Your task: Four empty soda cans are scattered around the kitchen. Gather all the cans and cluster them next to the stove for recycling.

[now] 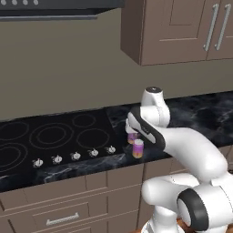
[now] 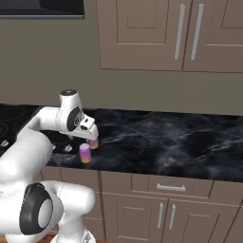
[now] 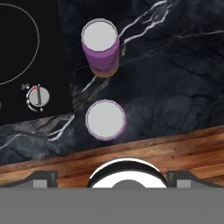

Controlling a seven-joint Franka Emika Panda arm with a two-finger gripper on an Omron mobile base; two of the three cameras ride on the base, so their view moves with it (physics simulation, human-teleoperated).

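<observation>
Hand view: two purple soda cans (image 3: 105,119) stand just right of the stove (image 3: 30,57), your gripper (image 1: 133,131) spread wide above, holding nothing. Judged step: already clear above the cans; you next come down to the nearer can.

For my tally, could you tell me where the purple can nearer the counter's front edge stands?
The front purple can stands upright on the black marble counter, just right of the stove, with the second purple can right behind it.

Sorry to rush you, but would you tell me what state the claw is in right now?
Claw: open, holding nothing, directly above the nearer purple can beside the stove.
</observation>
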